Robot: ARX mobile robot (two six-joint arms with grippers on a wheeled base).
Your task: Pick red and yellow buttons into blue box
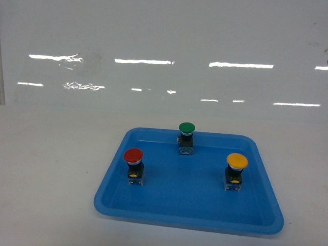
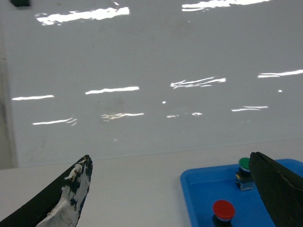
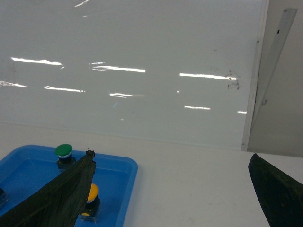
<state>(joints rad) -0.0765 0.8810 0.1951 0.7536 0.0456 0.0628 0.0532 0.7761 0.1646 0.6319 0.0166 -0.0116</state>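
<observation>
3 buttons well apart in tray [image 1: 154, 218]; open room above each.

Head view: neither arm nor gripper in frame.

Left wrist view: tray [image 2: 203, 189] cut by bottom and right edges. Red button [image 2: 223, 209] shows cap only, block cut off below. Green button [image 2: 244, 165] partly hidden behind a finger [image 2: 277, 187] of the left gripper [image 2: 173, 187].

Right wrist view: yellow button [image 3: 91, 198] half hidden behind a finger [image 3: 61, 196] of the right gripper [image 3: 173, 177]. Dark object at left edge [image 3: 2, 196] too cut off to identify. Fingers run out of frame below.
</observation>
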